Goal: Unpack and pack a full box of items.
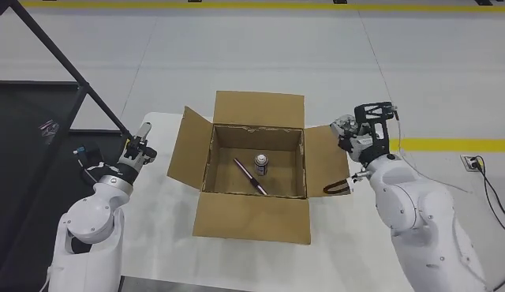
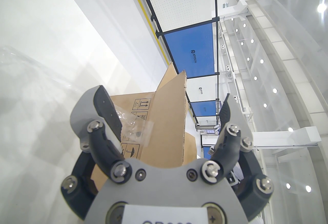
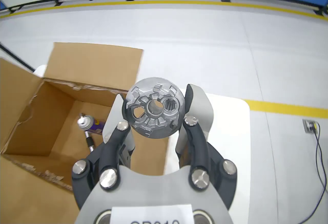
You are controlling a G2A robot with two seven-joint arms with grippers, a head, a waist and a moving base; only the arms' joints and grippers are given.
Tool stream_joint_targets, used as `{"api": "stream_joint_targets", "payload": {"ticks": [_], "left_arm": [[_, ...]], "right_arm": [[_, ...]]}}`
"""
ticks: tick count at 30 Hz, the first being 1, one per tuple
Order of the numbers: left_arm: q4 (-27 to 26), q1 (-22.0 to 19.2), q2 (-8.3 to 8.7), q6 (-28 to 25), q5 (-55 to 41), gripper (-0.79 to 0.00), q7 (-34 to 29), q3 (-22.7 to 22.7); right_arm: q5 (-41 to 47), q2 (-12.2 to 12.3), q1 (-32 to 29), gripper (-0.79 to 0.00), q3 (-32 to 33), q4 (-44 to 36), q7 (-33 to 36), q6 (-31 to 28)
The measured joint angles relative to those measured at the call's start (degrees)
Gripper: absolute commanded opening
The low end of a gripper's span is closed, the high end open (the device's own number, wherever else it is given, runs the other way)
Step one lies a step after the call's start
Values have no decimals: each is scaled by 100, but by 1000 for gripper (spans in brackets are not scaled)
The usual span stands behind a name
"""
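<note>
We see right gripper (image 3: 155,98) clamped on grey metal hub (image 3: 153,113), 3 o'clock of open cardboard box (image 1: 252,217). We note left gripper (image 2: 164,99) spread wide, empty, 9 o'clock of box. Inside box, mid-floor: spray can (image 1: 260,163), dark rod (image 1: 251,175).

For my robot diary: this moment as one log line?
right gripper: holds metal part | left gripper: open | box: can, tool inside

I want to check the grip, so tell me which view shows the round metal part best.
The right wrist view: the metal part faces the camera, clamped between the right gripper's fingers. The top view shows it small, beside the cardboard box's flap. The left wrist view faces the box's outside.
</note>
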Motion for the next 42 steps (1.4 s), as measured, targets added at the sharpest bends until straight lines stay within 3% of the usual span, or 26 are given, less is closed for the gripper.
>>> {"api": "stream_joint_targets", "payload": {"ticks": [6,12,17,23,27,29,33,42], "left_arm": [[0,0,0,0,0,0,0,0],[0,0,0,0,0,0,0,0],[0,0,0,0,0,0,0,0],[0,0,0,0,0,0,0,0],[0,0,0,0,0,0,0,0],[0,0,0,0,0,0,0,0],[0,0,0,0,0,0,0,0],[0,0,0,0,0,0,0,0]], "right_arm": [[443,-128,948,-785,-1060,990,958,-1232],[679,-471,2012,-785,-2340,2674,1415,-1310],[1029,-675,2390,-785,-2780,3622,1305,-1453],[1216,-819,2575,-523,-3021,4259,1229,-1619],[1285,-867,2604,-409,-3071,4455,1179,-1715],[1292,-884,2615,-394,-3093,4515,1186,-1768],[1277,-915,2632,-259,-3117,4577,1176,-1794],[1227,-922,2629,-194,-3034,4526,1177,-1842]]}}
